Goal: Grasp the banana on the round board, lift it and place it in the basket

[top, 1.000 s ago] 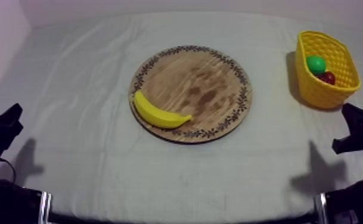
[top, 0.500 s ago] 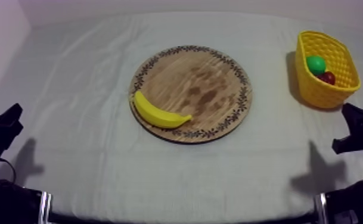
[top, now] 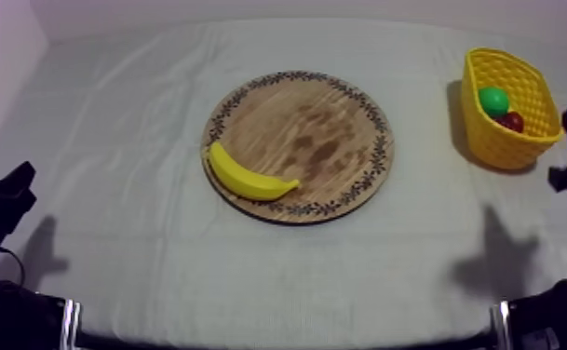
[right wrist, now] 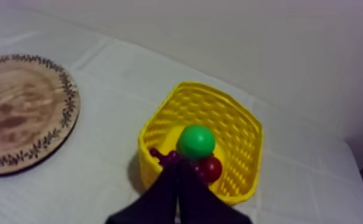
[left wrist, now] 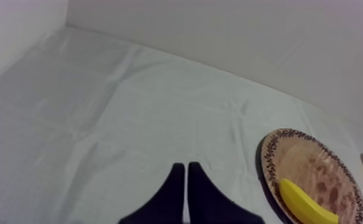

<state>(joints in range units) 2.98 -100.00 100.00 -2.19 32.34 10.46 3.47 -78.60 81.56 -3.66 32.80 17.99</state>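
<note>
- Top view: banana (top: 249, 177) is noted on wooden board (top: 324, 135), near-left; yellow basket (top: 492, 144) far right.
- Left wrist view: left gripper (left wrist: 186, 168) is held together.
- Right wrist view: right gripper (right wrist: 179, 164) is held together, beside basket.

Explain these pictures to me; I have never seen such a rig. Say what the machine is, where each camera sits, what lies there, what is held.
This is a robot with two arms, one at each side of a cloth-covered table. One picture looks down from above; the other two come from cameras on the arms' wrists. On the table are a round wooden board with a banana near its edge, and a yellow basket holding a green fruit and a small red fruit. The left gripper and the right gripper, which is near the basket, both have their black fingers pressed together. Nothing is held.
</note>
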